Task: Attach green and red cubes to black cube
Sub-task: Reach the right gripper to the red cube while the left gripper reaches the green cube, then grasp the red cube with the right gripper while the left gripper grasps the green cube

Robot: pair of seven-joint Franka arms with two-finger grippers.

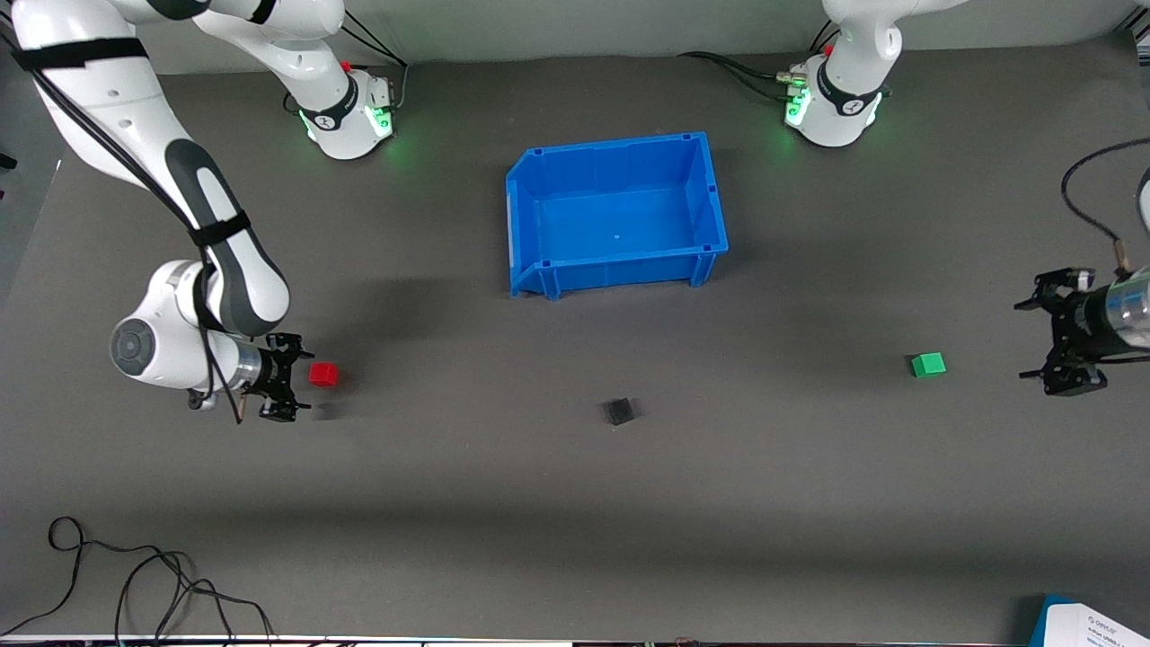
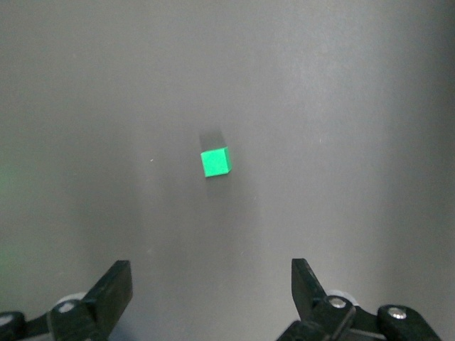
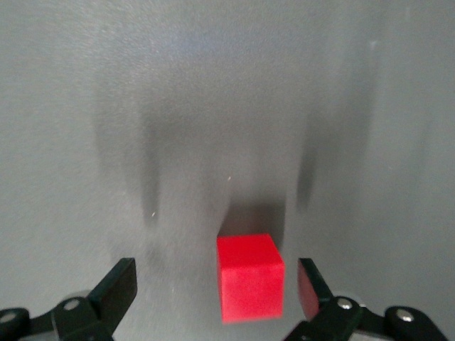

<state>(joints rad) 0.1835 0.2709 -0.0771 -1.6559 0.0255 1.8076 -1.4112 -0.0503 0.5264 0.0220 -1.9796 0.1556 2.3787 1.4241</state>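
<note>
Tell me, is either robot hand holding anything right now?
No. The right hand is open just above the red cube, not gripping; the left hand is open, short of the green cube.

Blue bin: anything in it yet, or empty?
Empty. The blue bin shows only its bare floor; the red cube, green cube and black cube all sit on the mat, nearer the front camera.

A dark grey mat [image 1: 575, 503] covers the table. A blue bin [image 1: 616, 214] sits on it as landmark. Nearer the front camera than the bin, loose black cables [image 1: 135, 584] curl at the mat's edge, and a white paper [image 1: 1101, 624] lies at the corner.
</note>
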